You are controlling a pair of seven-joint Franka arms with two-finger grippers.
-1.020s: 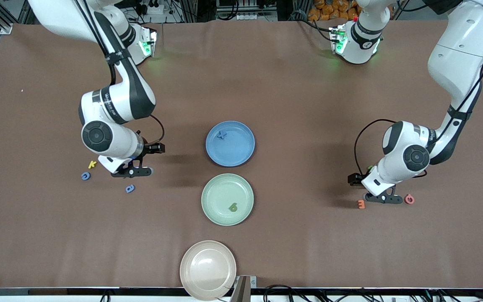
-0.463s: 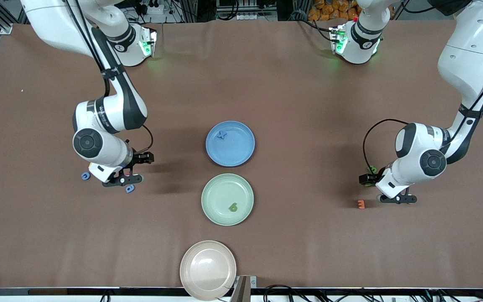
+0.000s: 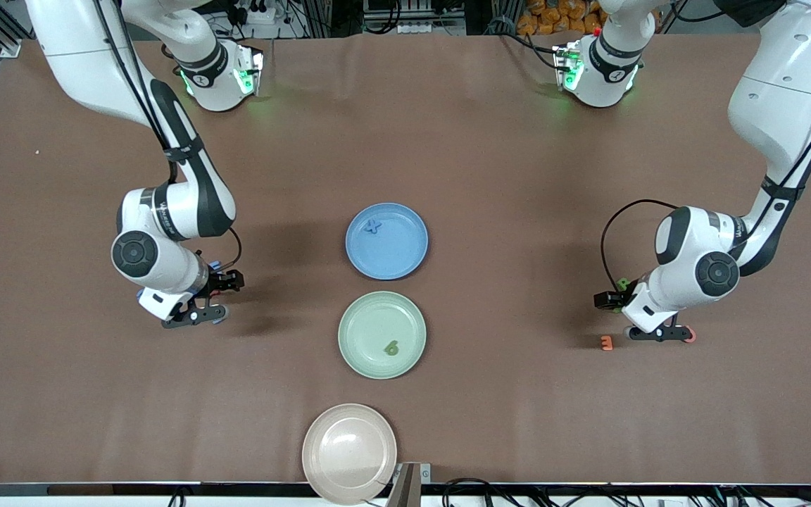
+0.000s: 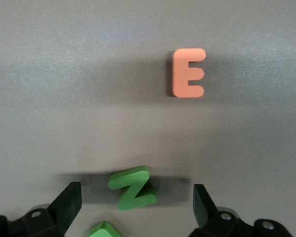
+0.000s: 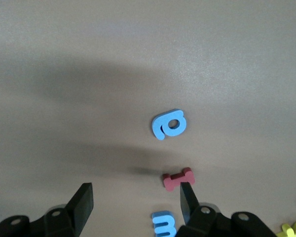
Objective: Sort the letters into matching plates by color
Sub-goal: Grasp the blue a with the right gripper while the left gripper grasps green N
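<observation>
Under the open, empty left claw [image 4: 135,205] lie a green "Z" [image 4: 133,187] and an orange "E" [image 4: 188,73].

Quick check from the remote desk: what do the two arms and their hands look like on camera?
Both arms are glossy white with black joint bands and round dark caps at the wrist joints. Black cables run down each forearm, strapped on, looping to the wrist. Green lights glow on both bases. The left hand and right hand are black, each with two flat fingers.

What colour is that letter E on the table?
The E is orange, clearest in the left wrist view.
</observation>
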